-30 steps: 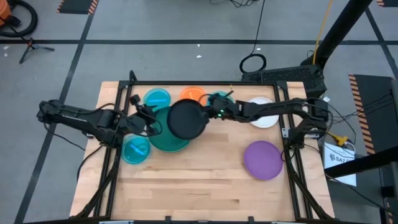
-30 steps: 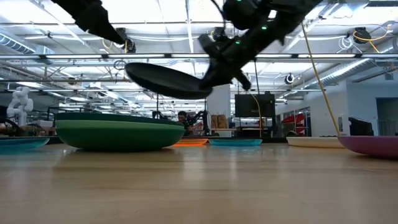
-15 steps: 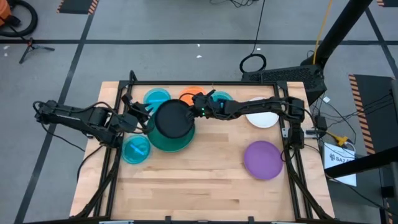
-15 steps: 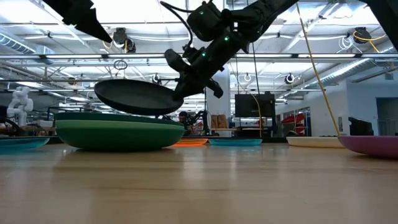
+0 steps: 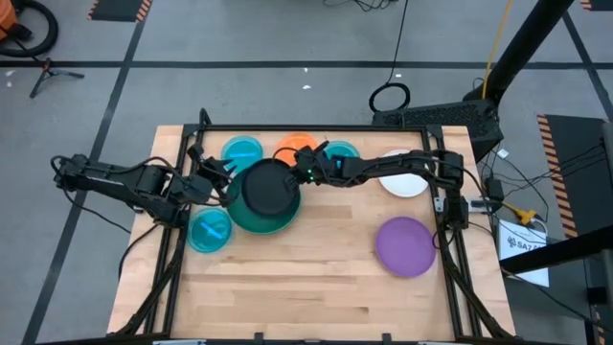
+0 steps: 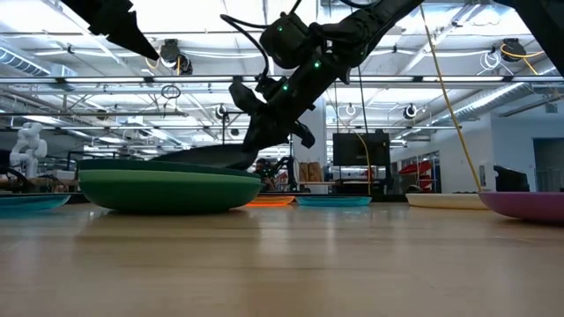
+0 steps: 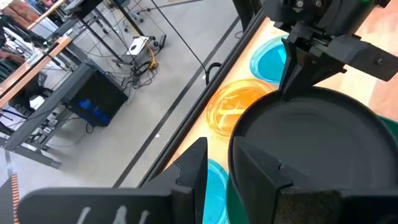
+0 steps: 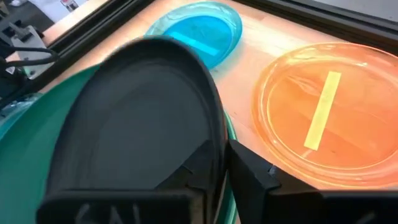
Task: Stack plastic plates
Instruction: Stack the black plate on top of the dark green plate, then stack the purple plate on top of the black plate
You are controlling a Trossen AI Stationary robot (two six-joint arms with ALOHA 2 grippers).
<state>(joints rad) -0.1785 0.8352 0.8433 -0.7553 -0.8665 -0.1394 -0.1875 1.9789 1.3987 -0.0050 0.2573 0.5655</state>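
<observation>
My left gripper [image 5: 213, 172] waits at green stack's left edge, jaws parted, empty; blue plate [image 5: 210, 229] just beside. Black plate [image 5: 267, 188] lowered onto green plates [image 5: 251, 218], near edge pinched in my right gripper [image 5: 300, 173]. Step: placing black plate. Next, I judge: part right jaws, lift away. Purple plate [image 5: 404, 245] well right

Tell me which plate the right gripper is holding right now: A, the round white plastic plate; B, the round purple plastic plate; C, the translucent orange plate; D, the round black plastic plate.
D: the right gripper is shut on the rim of the round black plastic plate, lowered onto the large green plates.
</observation>
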